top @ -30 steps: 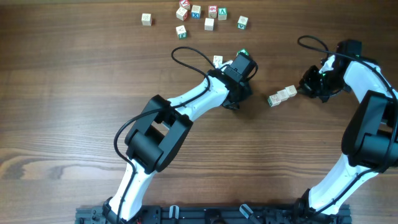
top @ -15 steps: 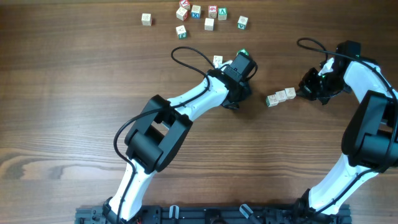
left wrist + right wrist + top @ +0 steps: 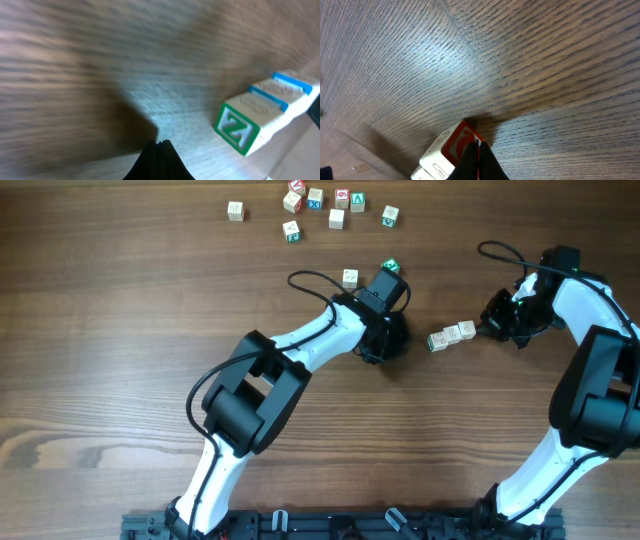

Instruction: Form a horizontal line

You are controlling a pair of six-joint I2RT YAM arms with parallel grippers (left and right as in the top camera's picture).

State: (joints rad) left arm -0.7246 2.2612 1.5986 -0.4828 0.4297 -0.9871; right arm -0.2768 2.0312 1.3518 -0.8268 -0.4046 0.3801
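The horizontal line [image 3: 451,336] is three pale cubes touching in a short row right of centre, its left end sitting a little lower. In the left wrist view the line [image 3: 260,112] shows a green Z face on its near end. My right gripper [image 3: 487,327] is shut, with its tips against the red face of the line's right end cube [image 3: 456,144]. Left of the row, a short gap away, my left gripper [image 3: 393,343] is shut on nothing; its closed tips [image 3: 159,146] hover over bare wood.
Two cubes lie just above the left arm's wrist. Several loose cubes with coloured symbols [image 3: 336,219] are scattered along the table's far edge, from the leftmost one [image 3: 235,211] to the rightmost [image 3: 390,216]. Cables loop off both wrists.
The cube row slid slightly left and turned flatter under the right gripper's push. The left gripper shifted right toward the row, fully uncovering the white cube by its wrist.
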